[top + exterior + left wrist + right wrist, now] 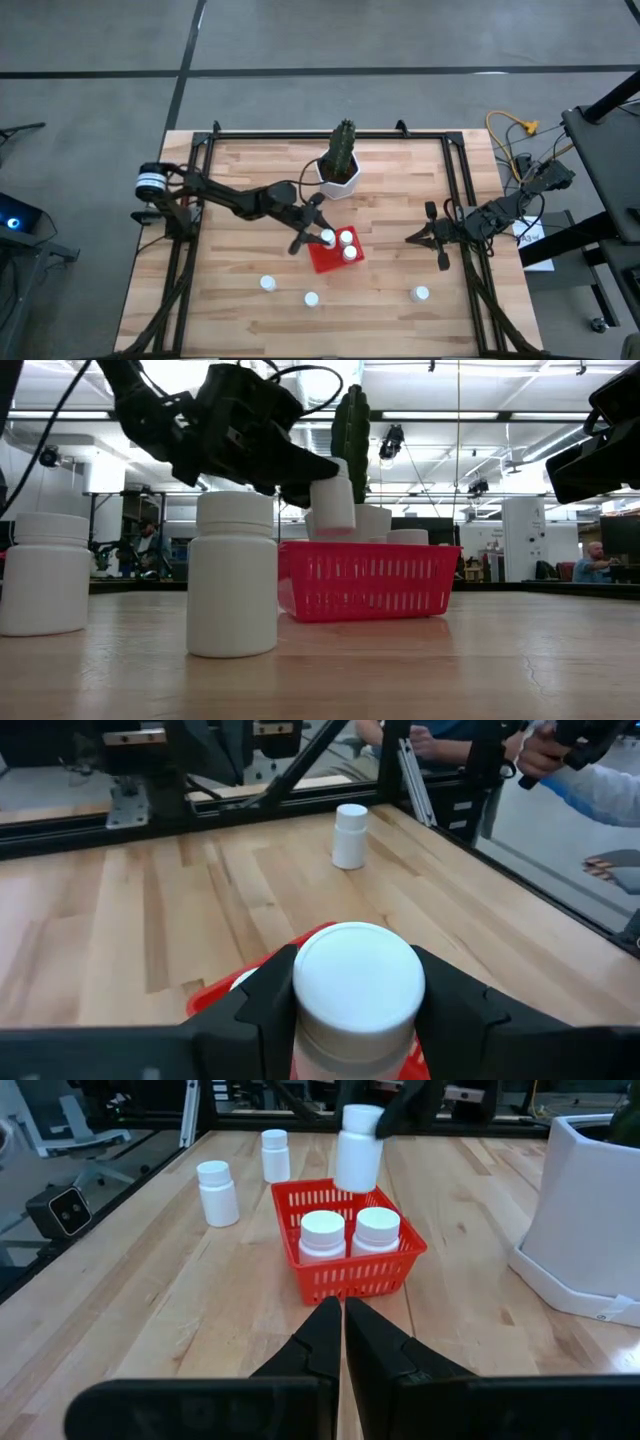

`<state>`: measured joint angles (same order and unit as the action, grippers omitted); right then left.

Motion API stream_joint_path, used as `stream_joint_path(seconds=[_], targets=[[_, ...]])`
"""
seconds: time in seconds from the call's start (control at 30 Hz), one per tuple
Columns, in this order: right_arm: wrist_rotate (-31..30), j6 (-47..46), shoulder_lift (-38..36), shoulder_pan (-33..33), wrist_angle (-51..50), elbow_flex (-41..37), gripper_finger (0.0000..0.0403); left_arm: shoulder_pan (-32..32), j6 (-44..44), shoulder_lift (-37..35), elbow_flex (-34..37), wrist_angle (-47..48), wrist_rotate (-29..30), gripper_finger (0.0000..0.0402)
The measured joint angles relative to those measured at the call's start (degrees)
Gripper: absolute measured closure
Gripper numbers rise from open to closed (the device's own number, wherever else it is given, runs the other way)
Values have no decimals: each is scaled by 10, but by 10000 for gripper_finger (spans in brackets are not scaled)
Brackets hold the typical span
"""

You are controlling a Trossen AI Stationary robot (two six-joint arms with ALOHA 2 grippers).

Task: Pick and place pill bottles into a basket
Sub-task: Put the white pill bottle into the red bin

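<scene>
A small red basket (322,262) stands at the table's middle with two white pill bottles (322,1237) (377,1232) upright in it. My left gripper (326,238) reaches in from the table's left and is shut on a third pill bottle (357,1148), held just above the basket's far left corner. Three more pill bottles stand loose on the wood nearer the front edge (268,284) (312,299) (420,294). My right gripper (342,1330) waits shut at the table's right side, touching nothing. My left gripper pinches the pill bottle's upper part, at the cap (300,990), between its two fingers (262,1000), one on each side. The fingers come nearly level from the table's left, slanting a little down. The bottle hangs about upright, lifted clear over the basket's rim (300,548).
A white pot with a green cactus (340,172) stands just beyond the basket toward the far edge. A black frame (300,135) rims the table. In the left wrist view a person's hand (545,750) shows beyond the table. Bare wood lies left and right of the basket.
</scene>
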<state>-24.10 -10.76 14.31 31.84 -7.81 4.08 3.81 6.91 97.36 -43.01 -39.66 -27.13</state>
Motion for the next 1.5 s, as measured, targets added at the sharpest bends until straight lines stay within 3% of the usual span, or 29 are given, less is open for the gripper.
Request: stream_joint_path(seconds=[0.33,1.5], targets=[[0,0,0,0,-3,0,394,-6,21,41,-22,1,-1,260],[0,3,0,0,-3,0,394,-6,74,45,-20,30,36,260]])
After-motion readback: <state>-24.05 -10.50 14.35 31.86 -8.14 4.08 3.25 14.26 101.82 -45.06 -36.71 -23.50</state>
